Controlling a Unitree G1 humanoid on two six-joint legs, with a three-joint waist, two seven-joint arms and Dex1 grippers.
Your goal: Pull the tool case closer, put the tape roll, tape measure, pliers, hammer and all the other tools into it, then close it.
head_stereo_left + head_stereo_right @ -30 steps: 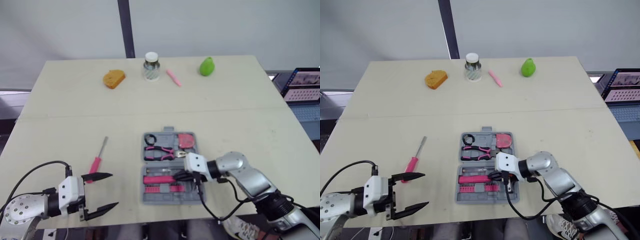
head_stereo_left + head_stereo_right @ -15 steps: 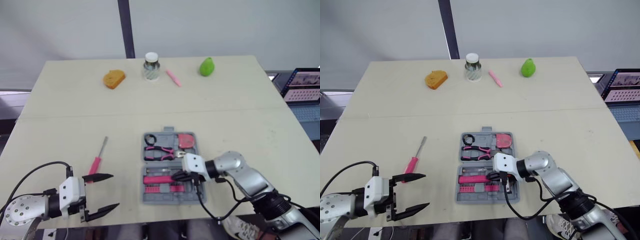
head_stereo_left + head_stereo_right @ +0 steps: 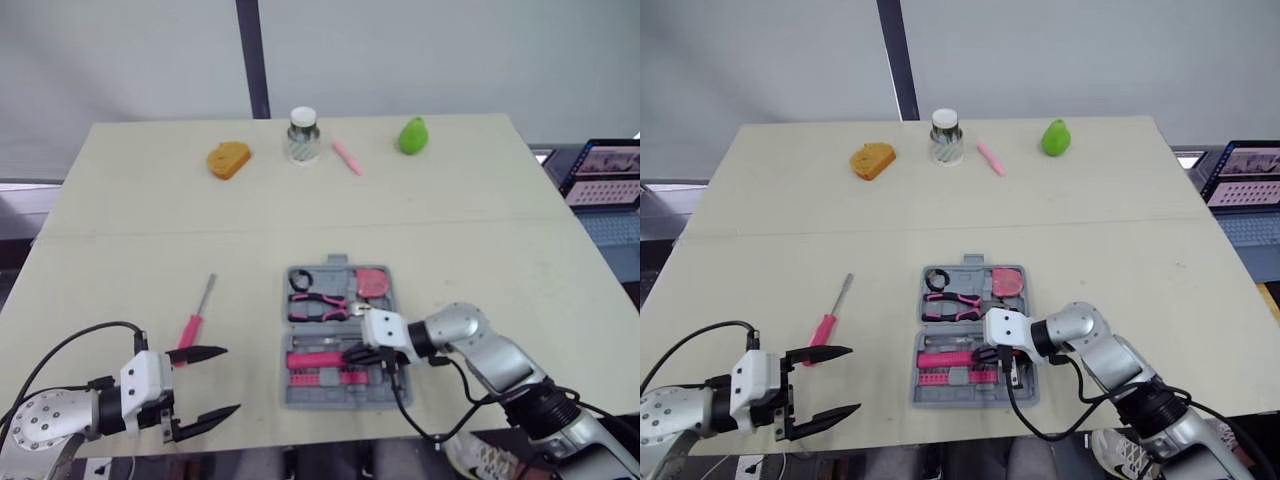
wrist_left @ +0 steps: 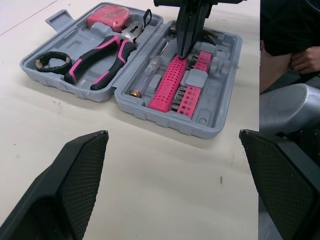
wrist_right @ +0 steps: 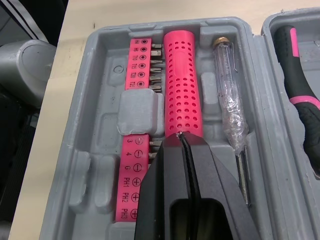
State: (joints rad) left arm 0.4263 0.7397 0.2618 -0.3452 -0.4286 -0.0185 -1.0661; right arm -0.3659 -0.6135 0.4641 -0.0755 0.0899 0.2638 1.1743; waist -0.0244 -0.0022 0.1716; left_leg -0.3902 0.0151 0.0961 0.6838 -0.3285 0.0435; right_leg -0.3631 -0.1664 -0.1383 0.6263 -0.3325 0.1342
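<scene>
The grey tool case (image 3: 292, 392) lies open near the table's front edge. Its far half holds a black tape roll (image 3: 300, 279), pink-and-black pliers (image 3: 318, 305) and a pink tape measure (image 3: 373, 281). In the near half lie the hammer with its pink perforated handle (image 5: 182, 82), a strip of bits (image 5: 142, 67) and a clear tester screwdriver (image 5: 227, 95). My right gripper (image 3: 350, 352) is shut, its tips resting against the hammer handle. A pink screwdriver (image 3: 193, 322) lies on the table left of the case. My left gripper (image 3: 230, 380) is open, just in front of that screwdriver.
Along the far edge of the table stand an orange lump (image 3: 228, 158), a glass jar (image 3: 302, 134), a pink marker (image 3: 346, 155) and a green pear-shaped thing (image 3: 413, 133). A laptop (image 3: 603, 170) sits beyond the right edge.
My right gripper has slid a little to the left over the case's near half. The left gripper has barely moved.
</scene>
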